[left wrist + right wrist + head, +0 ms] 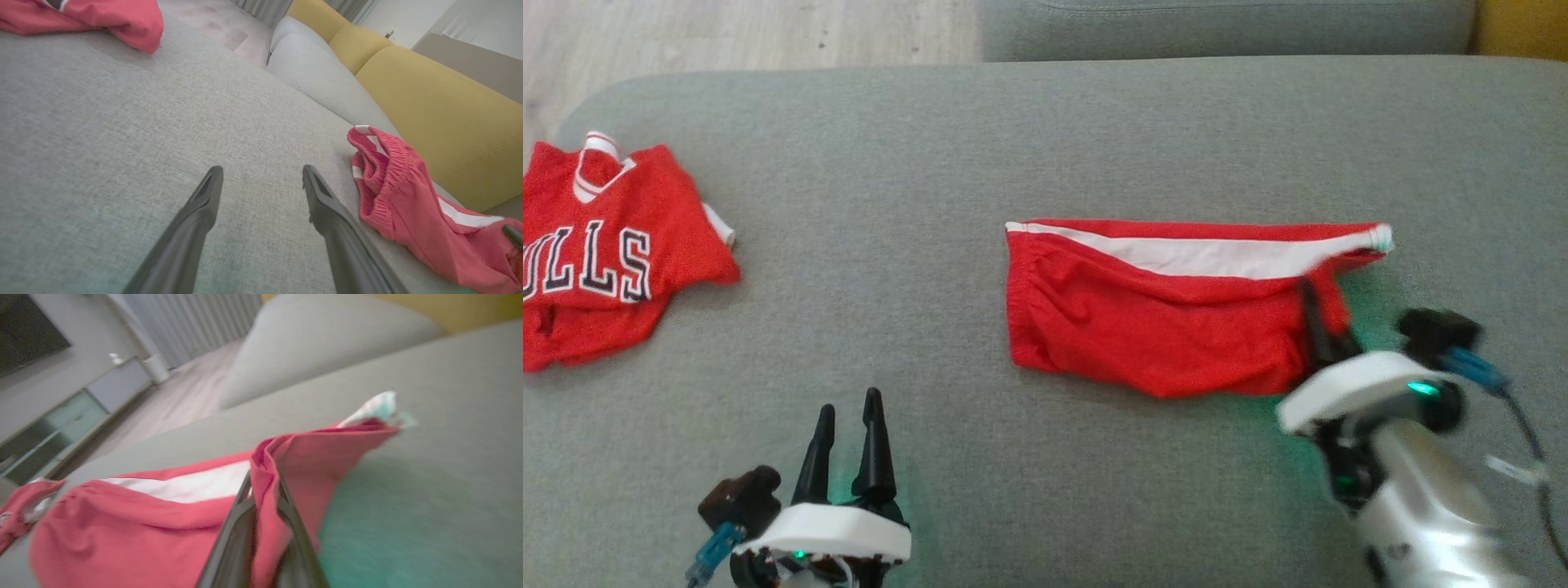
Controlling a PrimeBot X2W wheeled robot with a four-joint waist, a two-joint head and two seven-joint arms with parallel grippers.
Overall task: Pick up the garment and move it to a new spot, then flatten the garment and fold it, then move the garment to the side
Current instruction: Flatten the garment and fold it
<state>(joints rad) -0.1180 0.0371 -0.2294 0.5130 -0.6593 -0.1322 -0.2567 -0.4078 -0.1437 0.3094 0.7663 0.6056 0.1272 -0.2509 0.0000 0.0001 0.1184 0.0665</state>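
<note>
Right wrist view, right pincer (263, 478) clamped on red shorts (122, 522), left pincer (262, 170) apart

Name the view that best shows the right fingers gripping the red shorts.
Right wrist view: the right fingers pinch a fold of the red shorts close up. Head view shows the whole shorts, grip blurred. Left wrist view shows their waistband end.

Soft daylight, motion-blurred right wrist view

You see the red shorts (1160, 327), white stripe along the far edge, lying folded and rumpled on the grey cushion (931, 327), right end pinched in the right tool (1313, 298).
</note>
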